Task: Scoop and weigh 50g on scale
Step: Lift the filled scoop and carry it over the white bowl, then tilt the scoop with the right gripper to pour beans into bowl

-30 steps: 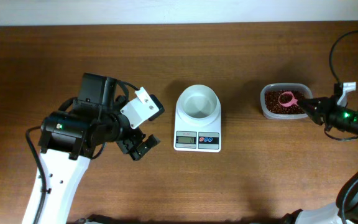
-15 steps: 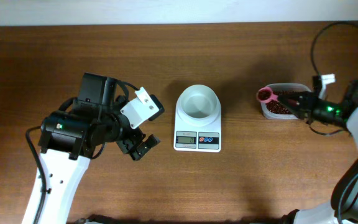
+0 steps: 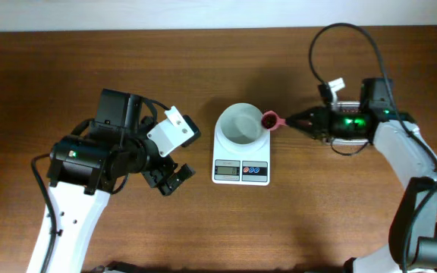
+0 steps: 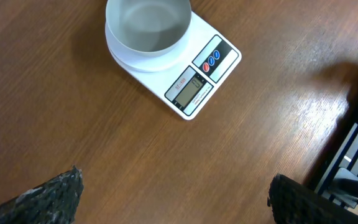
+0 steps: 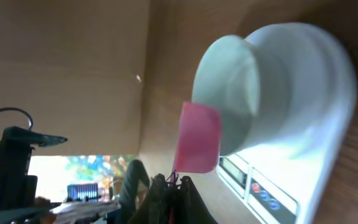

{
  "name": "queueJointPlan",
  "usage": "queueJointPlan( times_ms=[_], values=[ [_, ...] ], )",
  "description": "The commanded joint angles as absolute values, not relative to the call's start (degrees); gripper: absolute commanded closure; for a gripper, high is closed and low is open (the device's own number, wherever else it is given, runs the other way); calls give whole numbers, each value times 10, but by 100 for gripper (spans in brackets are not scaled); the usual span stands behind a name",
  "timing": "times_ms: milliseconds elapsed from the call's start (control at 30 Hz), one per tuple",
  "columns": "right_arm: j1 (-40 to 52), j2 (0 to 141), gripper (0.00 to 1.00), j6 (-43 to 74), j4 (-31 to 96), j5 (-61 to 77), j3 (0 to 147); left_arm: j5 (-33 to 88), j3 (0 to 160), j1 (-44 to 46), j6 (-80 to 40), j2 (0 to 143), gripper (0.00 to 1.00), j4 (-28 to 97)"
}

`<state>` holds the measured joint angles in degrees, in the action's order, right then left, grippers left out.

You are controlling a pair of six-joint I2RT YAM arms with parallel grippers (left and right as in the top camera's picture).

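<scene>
From overhead the pink scoop shows dark beans in its cup, while the right wrist view sees only its pink back against the rim of the bowl on the scale at mid-worktop. The right tool is clamped on the scoop's handle, and the left tool stands wide apart beside the scale, holding nothing. A second ago the scoop was in the tub at the right; now it is at the bowl's right edge.

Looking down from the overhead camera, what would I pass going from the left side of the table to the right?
Left arm → scale → pink scoop → right arm.
</scene>
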<state>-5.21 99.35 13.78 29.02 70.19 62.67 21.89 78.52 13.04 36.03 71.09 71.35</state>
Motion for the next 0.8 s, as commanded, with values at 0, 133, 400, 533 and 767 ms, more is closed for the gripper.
queueJointPlan(
  times_ms=[0,133,400,533,767],
  values=[
    [-18,997,96,186,259,713,629,227,783,127,369,709,1,713],
    [16,997,96,200,227,649,629,227,783,127,369,709,1,713],
    [42,997,96,23,149,608,629,227,783,127,369,709,1,713],
    [42,997,94,-52,149,604,629,227,783,127,369,709,1,713],
    [42,997,96,-86,145,540,629,227,783,127,369,709,1,713]
  ],
)
